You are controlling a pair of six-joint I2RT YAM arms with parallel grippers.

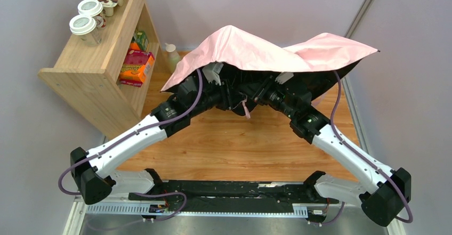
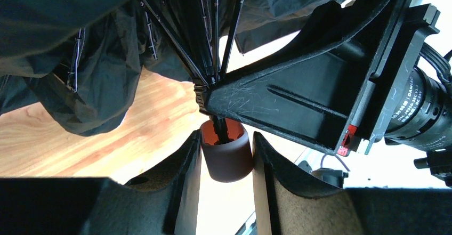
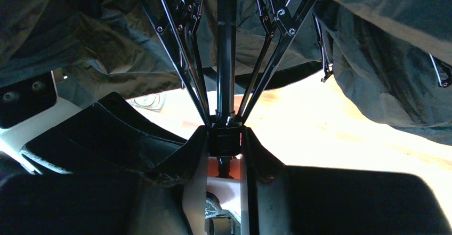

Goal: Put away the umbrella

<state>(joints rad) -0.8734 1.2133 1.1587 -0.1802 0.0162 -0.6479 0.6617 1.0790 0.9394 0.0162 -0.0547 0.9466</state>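
Enclosing everything, pale lilac walls (image 1: 32,11) are surrounding a wooden desk (image 1: 240,144). A wooden shelf unit (image 1: 85,80) is standing at its far-left corner. The umbrella (image 1: 250,48) is sagging half-open over the desk's far middle. The left tool (image 2: 226,139) is pinching its handle (image 2: 228,160), and the right tool (image 3: 224,132) is pinching its black runner (image 3: 226,144).

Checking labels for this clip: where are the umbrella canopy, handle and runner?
umbrella canopy (image 1: 250,51), top external view, middle of the pink fabric.
umbrella handle (image 2: 226,157), left wrist view, its rounded side wall.
umbrella runner (image 3: 226,140), right wrist view, black hub where ribs meet.
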